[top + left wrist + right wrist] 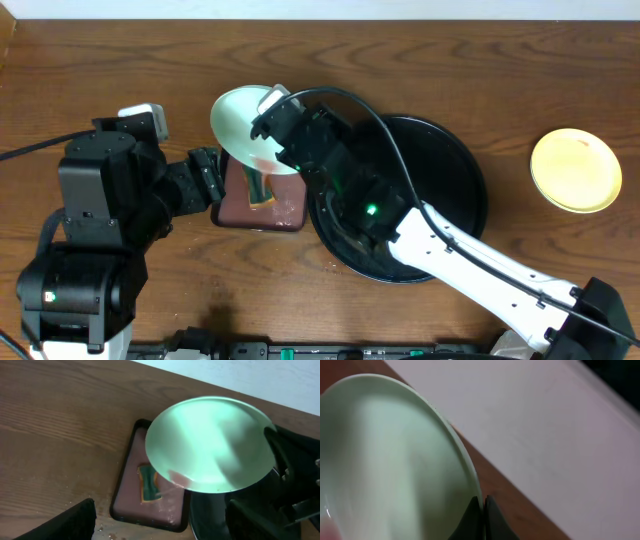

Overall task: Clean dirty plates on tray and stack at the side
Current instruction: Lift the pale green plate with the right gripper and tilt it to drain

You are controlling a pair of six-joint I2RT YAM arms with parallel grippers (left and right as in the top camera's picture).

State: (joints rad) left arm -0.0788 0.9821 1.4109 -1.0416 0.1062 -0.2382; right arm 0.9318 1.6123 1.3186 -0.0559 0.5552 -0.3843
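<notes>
Mint-green is the colour of the plate (240, 125) that is up in the air. The right fingers (272, 108) are shut tight on its rim. In the right wrist view the two dark fingertips (470, 520) pinch the edge with almost no gap between them. The plate is tipped, not flat. It hangs over the far end of the small brown tray (290, 215), just to the left of the big black tray (460, 170). A little reddish smear (175, 478) sits on the low edge of the plate.

A green sponge (262, 190) lies on the brown tray, and there are small shiny drops near it.

The left fingers (207, 172) are wide open and hold nothing. They are just to the left of the brown tray and point toward the plate.

The yellow plate (575, 170) lies flat on the desk (120, 60). It is far over on the right, well apart from the black tray. The white right arm reaches across the black tray from the near right corner.
</notes>
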